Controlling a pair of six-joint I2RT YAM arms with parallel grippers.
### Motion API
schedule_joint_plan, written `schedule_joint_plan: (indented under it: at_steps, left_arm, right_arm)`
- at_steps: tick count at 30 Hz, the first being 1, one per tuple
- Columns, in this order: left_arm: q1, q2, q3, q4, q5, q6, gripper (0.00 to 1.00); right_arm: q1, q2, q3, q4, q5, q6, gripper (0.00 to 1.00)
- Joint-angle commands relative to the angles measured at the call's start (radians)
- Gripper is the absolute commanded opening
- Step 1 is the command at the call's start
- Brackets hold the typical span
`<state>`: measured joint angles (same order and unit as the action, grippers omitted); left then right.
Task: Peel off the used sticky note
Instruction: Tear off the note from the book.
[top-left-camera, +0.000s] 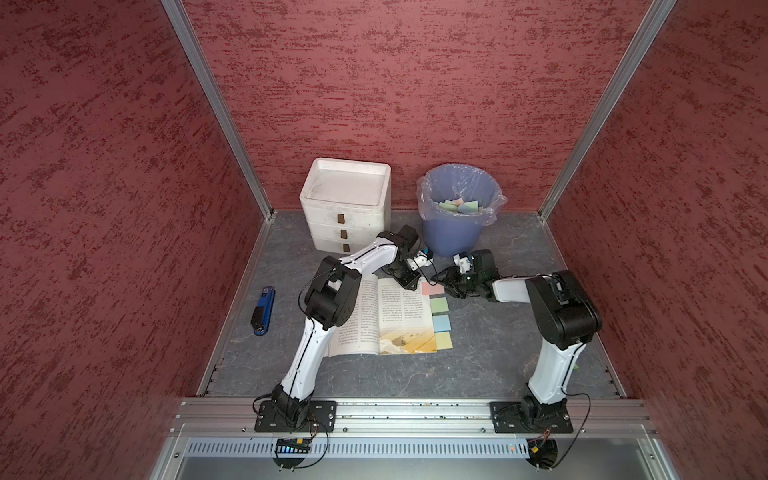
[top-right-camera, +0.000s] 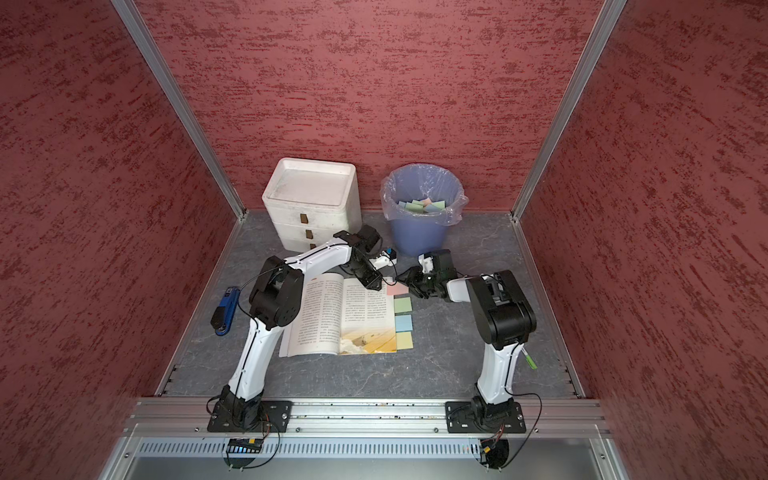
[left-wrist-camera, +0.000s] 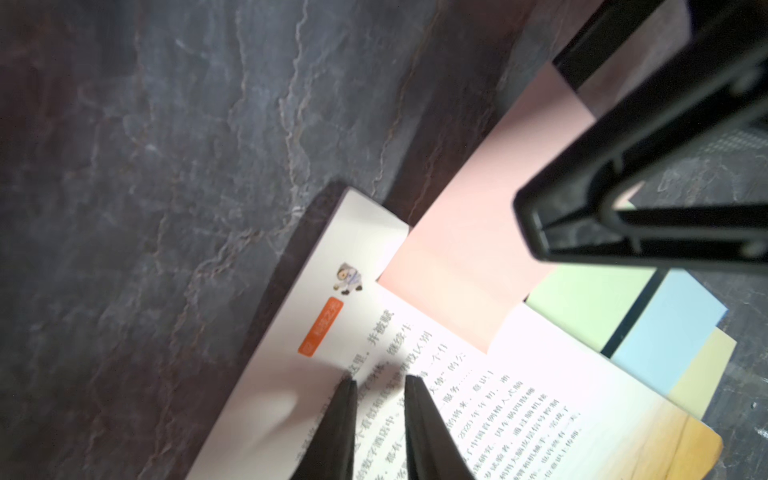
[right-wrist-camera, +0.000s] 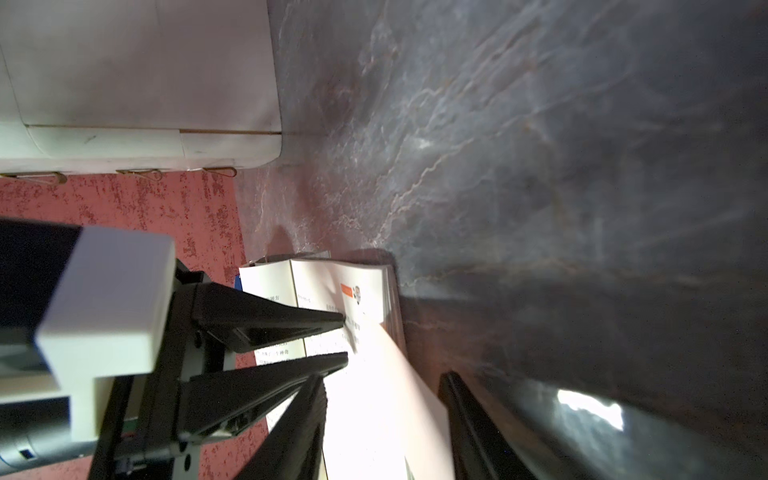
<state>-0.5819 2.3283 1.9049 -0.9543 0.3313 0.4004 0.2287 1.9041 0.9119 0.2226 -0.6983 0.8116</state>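
An open book (top-left-camera: 386, 316) lies on the dark table with a pink sticky note (top-left-camera: 432, 289) at the top of its right page edge. My left gripper (top-left-camera: 409, 284) points down on that page beside the note. Its fingertips (left-wrist-camera: 349, 384) touch the print with a narrow gap and nothing between them. My right gripper (top-left-camera: 436, 277) reaches in from the right and is open. In the right wrist view the pink note (right-wrist-camera: 399, 399) passes between its spread fingers (right-wrist-camera: 320, 386). In the left wrist view one right finger (left-wrist-camera: 623, 199) lies over the pink note (left-wrist-camera: 478, 232), the other behind it.
Green (top-left-camera: 439, 305), blue (top-left-camera: 441, 323) and yellow (top-left-camera: 443, 340) notes run down the same page edge. A blue bin (top-left-camera: 457, 232) lined with plastic holds several notes behind the book. White drawers (top-left-camera: 345, 208) stand to its left. A blue stapler (top-left-camera: 263, 311) lies at the left.
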Motion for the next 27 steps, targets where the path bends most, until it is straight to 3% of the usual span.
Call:
schedule_joint_plan:
  at_steps: [1, 5, 13, 20, 27]
  left_arm:
    - [-0.006, 0.031, 0.035, -0.001, -0.011, 0.002, 0.22]
    - [-0.006, 0.042, 0.054, -0.005, -0.007, -0.007, 0.21]
    - [-0.005, 0.033, 0.058, -0.033, 0.012, -0.002, 0.2]
    - [-0.014, -0.012, 0.055, -0.086, 0.114, 0.044, 0.19]
    - [-0.042, 0.008, 0.083, -0.071, 0.105, 0.034, 0.19]
  right_arm:
    - [-0.01, -0.013, 0.041, -0.095, 0.073, -0.084, 0.44]
    - [-0.009, -0.004, 0.046, -0.106, 0.083, -0.103, 0.34]
    - [-0.005, -0.027, 0.016, -0.101, 0.089, -0.114, 0.04]
    - [0.006, -0.156, -0.117, -0.103, 0.136, -0.109, 0.0]
    - [0.035, -0.243, -0.162, -0.15, 0.16, -0.14, 0.0]
